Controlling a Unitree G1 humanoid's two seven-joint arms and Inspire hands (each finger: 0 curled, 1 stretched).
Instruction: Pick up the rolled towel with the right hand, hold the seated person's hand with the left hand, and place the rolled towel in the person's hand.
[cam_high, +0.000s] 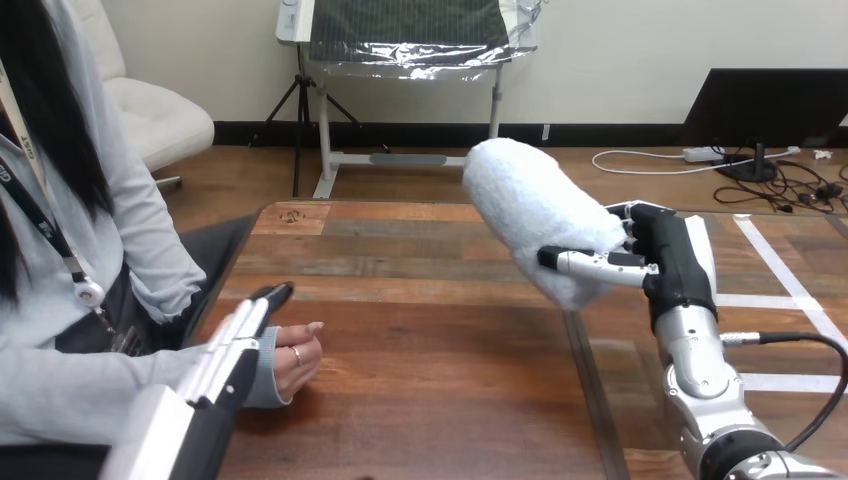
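Note:
A white fluffy rolled towel is held up above the table's right part, tilted, with my right hand shut on its lower end; the thumb crosses the towel's front. At the left, the person's hand rests loosely curled on the table near its left edge. My left hand lies with straight fingers over the person's wrist and the back of that hand, fingertips pointing up and to the right. Whether it touches the wrist I cannot tell.
The wooden table stretches between the two hands, with a bare middle. The person sits at the left side, their arm along the table's left edge. The table runs on to the right past my right forearm.

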